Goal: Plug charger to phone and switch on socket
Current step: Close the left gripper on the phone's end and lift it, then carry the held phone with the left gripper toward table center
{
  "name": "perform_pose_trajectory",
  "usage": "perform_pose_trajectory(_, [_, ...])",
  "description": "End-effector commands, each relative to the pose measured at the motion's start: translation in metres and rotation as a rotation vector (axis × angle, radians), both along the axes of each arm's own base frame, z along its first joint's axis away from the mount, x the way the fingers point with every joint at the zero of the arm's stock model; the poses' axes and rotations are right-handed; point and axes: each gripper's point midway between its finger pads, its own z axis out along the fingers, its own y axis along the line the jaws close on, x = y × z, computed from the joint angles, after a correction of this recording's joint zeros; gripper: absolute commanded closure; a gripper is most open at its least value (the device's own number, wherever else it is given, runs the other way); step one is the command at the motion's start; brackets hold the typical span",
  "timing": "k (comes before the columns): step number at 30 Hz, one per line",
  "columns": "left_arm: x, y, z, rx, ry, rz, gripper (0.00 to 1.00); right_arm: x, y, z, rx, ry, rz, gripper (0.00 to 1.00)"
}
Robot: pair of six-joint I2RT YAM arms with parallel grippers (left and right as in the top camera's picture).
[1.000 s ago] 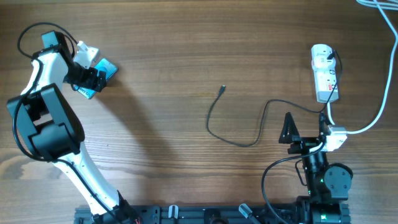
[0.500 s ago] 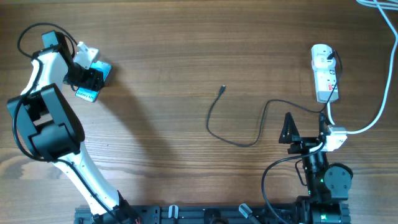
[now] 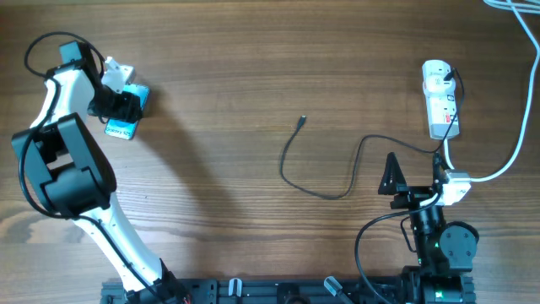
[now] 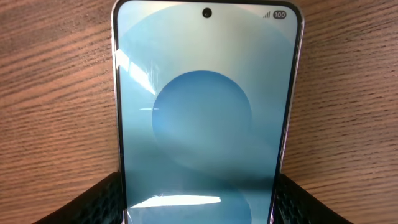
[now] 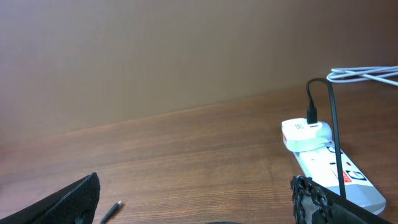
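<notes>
Over at about ten o'clock on the wooden table, the left gripper sits down over the phone. The wrist view shows the phone lying flat and face up, its blue screen lit. One black finger pad hugs one long edge and the other pad hugs the opposite edge. The pads look to be right against the rim, but I cannot tell whether they are actually squeezing it or just flanking it. The jaws stand part-way apart, about as wide as the phone.

The right gripper waits near five o'clock, its jaws spread as wide as they go with nothing between them, only bare wood.

The charger cable lies loose across the middle of the table. Its small plug tip rests near the centre, well apart from the phone and pointing toward twelve. From there the cable loops down toward six o'clock, climbs again and runs off toward three o'clock.

The socket strip lies at about two o'clock, lengthwise from twelve to six. A white adapter is pushed into its twelve o'clock end, and the black cable rises out of that. A thick white lead sweeps out toward the far corner at one o'clock.
</notes>
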Motion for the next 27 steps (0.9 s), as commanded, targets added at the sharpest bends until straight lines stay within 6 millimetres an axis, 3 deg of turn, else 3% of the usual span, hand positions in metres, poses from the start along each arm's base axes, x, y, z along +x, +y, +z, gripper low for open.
perform_pose_trajectory(1, [-0.022,-0.025,-0.038,-0.053,0.128,0.045,0.36,-0.001,-0.002,0.003,-0.018,-0.015,-0.011,0.0])
perform_pose_trajectory(13, [-0.012,-0.077,-0.037,-0.087,0.151,0.23,0.42,-0.001,-0.002,0.003,-0.018,-0.015,-0.011,0.0])
perform_pose_trajectory(20, [-0.009,-0.145,-0.024,-0.17,0.17,0.226,0.46,-0.001,-0.002,0.003,-0.018,-0.015,-0.011,0.0])
perform_pose_trajectory(25, [-0.001,-0.208,0.005,-0.24,0.179,0.206,0.48,-0.001,-0.002,0.003,-0.018,-0.015,-0.011,0.0])
perform_pose_trajectory(27, [0.0,-0.224,0.014,-0.239,0.181,0.191,0.49,-0.001,-0.002,0.003,-0.018,-0.015,-0.011,0.0])
